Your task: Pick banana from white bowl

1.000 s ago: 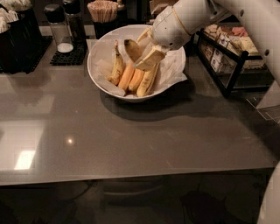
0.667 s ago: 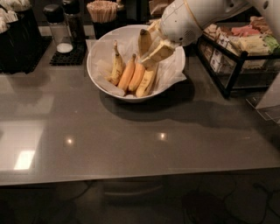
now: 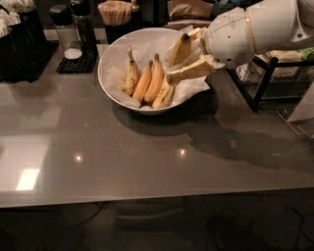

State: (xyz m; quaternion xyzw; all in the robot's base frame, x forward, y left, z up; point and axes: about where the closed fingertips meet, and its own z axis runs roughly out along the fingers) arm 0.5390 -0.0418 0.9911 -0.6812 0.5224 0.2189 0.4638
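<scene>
The white bowl (image 3: 110,83) stands at the back middle of the grey table, lined with crumpled white paper. Several bananas lie in it. The curved yellow banana (image 3: 131,73) with a dark stem is leftmost. Two straighter orange bananas (image 3: 149,81) lie beside it, and another yellow one (image 3: 163,97) lies on the right. My gripper (image 3: 172,68) is closed and holding a banana. It hovers over the bowl's right side, with its tan fingers (image 3: 191,72) pointing left toward the bananas. The lower finger hides part of the rightmost banana.
Glass shakers (image 3: 64,29) on a black mat and a cup of wooden sticks (image 3: 115,12) stand behind the bowl. Dark containers (image 3: 17,44) are at the far left. A black wire rack (image 3: 265,78) stands to the right, under my arm. The grey table (image 3: 147,162) stretches toward the front.
My gripper has pulled up and to the right out of the bananas, still closed and holding a banana. The other bananas lie as before.
</scene>
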